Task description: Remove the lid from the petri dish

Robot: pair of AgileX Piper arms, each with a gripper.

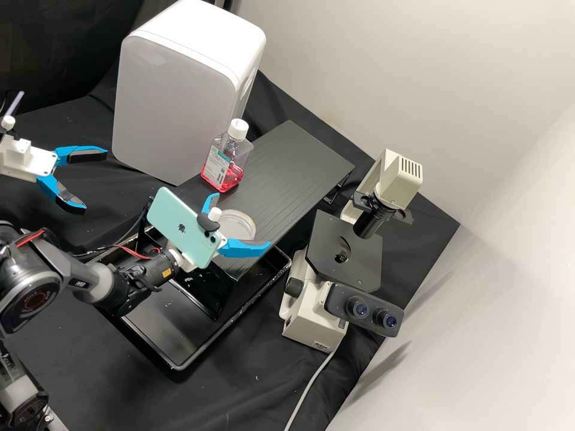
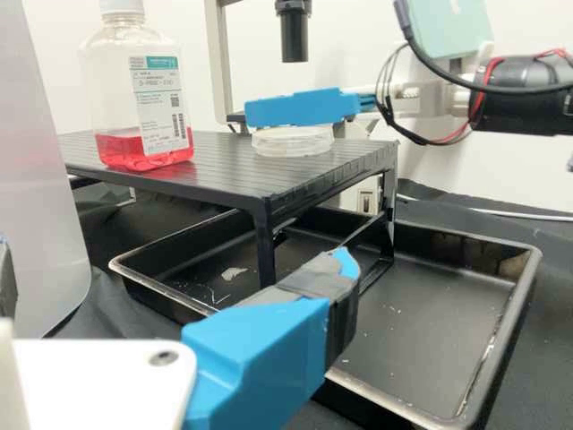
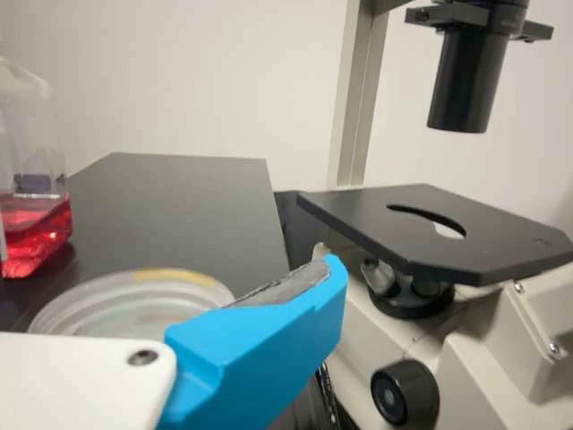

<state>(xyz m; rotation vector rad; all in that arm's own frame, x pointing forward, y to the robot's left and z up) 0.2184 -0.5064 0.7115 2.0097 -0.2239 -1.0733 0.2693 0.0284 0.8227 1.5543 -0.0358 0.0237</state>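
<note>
The petri dish [image 1: 239, 230] is located on the black shelf [image 1: 293, 167] at frame centre, with the lid [image 2: 291, 134] in place. The right gripper [image 1: 242, 220] is spread wide, one finger either side of the dish; contact cannot be confirmed. The left gripper [image 1: 93, 179], at the left edge, is spread wide and nothing is held.

High view down over bench [image 1: 251, 383]; both wrist views low beside shelf [image 1: 299, 173].
</note>
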